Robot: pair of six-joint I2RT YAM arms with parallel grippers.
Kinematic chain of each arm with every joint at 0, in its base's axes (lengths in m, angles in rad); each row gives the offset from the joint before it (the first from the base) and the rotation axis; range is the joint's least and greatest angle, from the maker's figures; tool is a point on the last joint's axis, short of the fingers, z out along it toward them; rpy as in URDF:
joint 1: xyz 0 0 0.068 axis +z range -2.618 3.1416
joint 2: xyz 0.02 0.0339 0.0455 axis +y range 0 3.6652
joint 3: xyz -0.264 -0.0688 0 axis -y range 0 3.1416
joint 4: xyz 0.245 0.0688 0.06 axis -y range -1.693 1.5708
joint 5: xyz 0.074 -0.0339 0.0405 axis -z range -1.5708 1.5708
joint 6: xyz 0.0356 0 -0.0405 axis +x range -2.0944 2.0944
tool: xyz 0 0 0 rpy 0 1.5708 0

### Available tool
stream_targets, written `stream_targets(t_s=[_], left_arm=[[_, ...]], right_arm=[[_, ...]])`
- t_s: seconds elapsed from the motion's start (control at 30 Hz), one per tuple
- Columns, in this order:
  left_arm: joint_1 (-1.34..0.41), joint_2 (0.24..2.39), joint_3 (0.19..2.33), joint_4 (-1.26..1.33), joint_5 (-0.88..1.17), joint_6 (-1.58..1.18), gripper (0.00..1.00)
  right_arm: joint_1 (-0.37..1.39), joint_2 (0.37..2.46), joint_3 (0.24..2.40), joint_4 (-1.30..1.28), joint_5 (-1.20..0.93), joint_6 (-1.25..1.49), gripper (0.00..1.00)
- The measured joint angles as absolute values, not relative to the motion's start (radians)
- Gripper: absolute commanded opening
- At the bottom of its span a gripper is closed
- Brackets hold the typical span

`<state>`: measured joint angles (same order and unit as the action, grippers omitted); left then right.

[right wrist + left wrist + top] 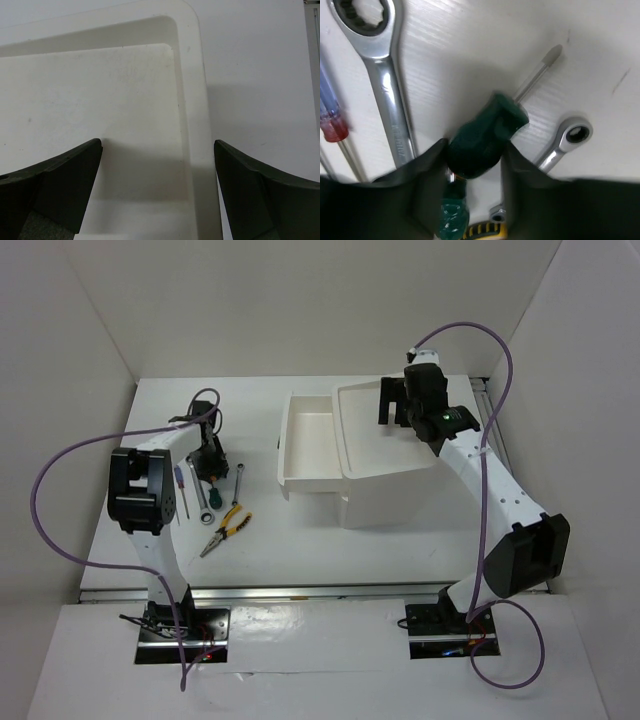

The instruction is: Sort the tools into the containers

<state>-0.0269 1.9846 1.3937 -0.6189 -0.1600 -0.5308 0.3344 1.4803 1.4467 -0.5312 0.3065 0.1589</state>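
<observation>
One wrist view alone shows left gripper (pixel 474 146) pinching green screwdriver (pixel 487 129); right gripper (pixel 158 145) wide.

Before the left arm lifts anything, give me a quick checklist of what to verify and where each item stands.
1. Left gripper straddles the green screwdriver at its handle: ok.
2. Fingers clamped firmly on that handle: cannot tell.
3. Long wrench and small wrench lie outside the jaws: ok.
4. Drawer pulled out to receive tools: ok.
5. Right gripper open, over the top tray, not over the drawer: ok.
</observation>
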Motion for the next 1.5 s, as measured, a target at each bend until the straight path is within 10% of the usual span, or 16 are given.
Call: stream_targets(t_s=[0.17, 0.6, 0.97, 1.13, 1.23, 1.5], left_arm=[[-0.027, 2.000, 1.417, -0.620, -0.152, -0.521, 0.00], [-0.089, 1.775, 1.551, -0.709, -0.093, -0.502, 0.00], [-0.476, 1.487, 1.656, -0.560, 0.056, -0.615, 0.00], [-0.567, 1.626, 1.649, -0.576, 0.031, -0.661, 0.70], [-0.580, 1.662, 1.649, -0.604, 0.006, -0.672, 0.86], [-0.572, 1.599, 1.657, -0.669, -0.174, -0.705, 0.89]], right_arm=[[0.334, 1.476, 1.446, -0.534, 0.306, 0.158, 0.99], [0.334, 1.475, 1.445, -0.538, 0.308, 0.158, 0.99], [0.336, 1.475, 1.445, -0.541, 0.330, 0.158, 0.99], [0.336, 1.469, 1.445, -0.550, 0.329, 0.158, 0.99], [0.336, 1.464, 1.446, -0.560, 0.329, 0.155, 0.99], [0.337, 1.463, 1.449, -0.570, 0.334, 0.155, 0.99]])
